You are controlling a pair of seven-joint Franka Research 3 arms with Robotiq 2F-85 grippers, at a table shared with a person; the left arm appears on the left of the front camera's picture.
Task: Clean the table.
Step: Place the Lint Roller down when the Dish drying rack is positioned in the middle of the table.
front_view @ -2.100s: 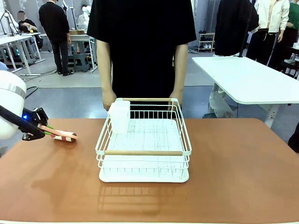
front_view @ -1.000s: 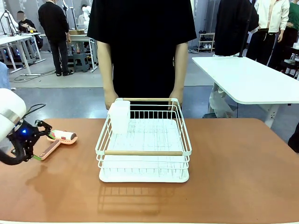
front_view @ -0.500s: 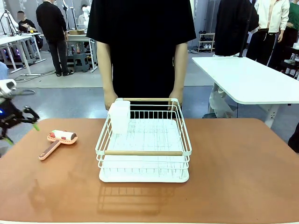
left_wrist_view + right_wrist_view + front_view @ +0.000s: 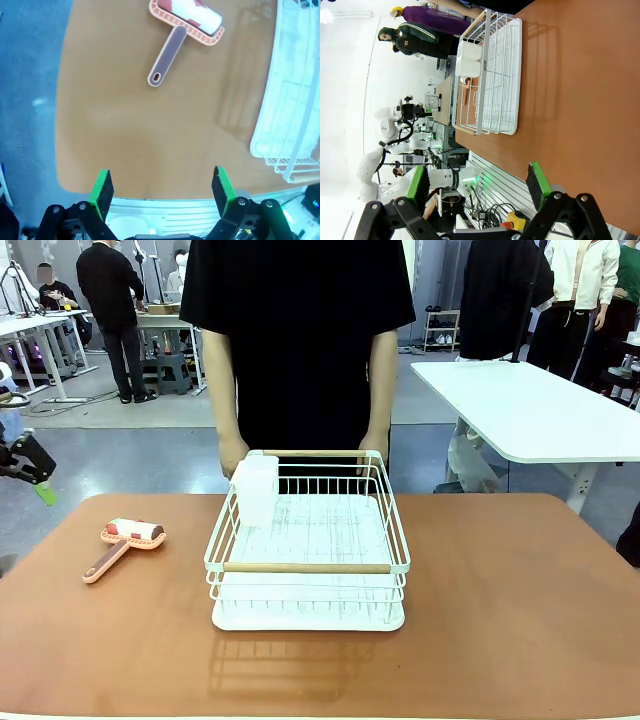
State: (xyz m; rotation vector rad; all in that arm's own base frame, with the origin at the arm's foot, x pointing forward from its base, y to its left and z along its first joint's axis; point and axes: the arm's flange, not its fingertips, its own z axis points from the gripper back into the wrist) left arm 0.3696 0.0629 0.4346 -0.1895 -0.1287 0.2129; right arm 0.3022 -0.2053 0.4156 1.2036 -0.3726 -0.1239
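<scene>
The table has a reddish-brown top. A pink lint roller with a white drum lies flat near its left end, touched by nothing. My left gripper hangs off the table's left edge, raised and well clear of the roller. From the left wrist, the gripper is open and empty over the table's edge, with the roller far ahead. My right gripper is open too, holding nothing, above the table.
A white wire rack with wooden handles stands mid-table, a white cup in its far left corner. A person in black stands behind it, one hand at each far corner. A white table stands at the back right.
The left gripper let go of the lint roller's handle, leaving it flat on the table. It then drew back left and upward past the table's edge.
</scene>
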